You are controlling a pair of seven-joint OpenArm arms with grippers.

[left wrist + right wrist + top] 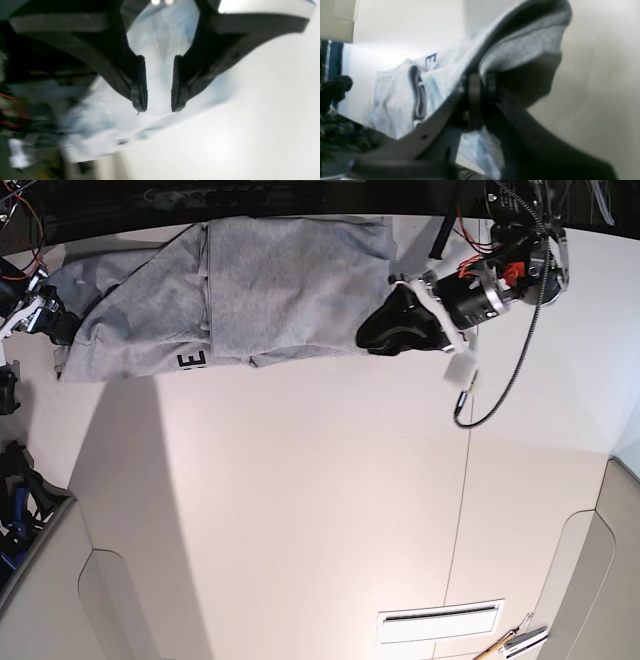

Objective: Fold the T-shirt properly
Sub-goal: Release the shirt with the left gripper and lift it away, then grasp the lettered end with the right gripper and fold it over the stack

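We find the right gripper [481, 82] clamped on the T-shirt [280, 280]; the left gripper [158, 100] hovers half-open, empty. Next: carry the fold across.

White table [300, 510], grey T-shirt [270, 290] spread along its far edge

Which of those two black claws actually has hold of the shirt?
The right end effector: its jaws are pinched shut on a fold of the T-shirt. The left end effector hangs over the cloth with its jaws apart.
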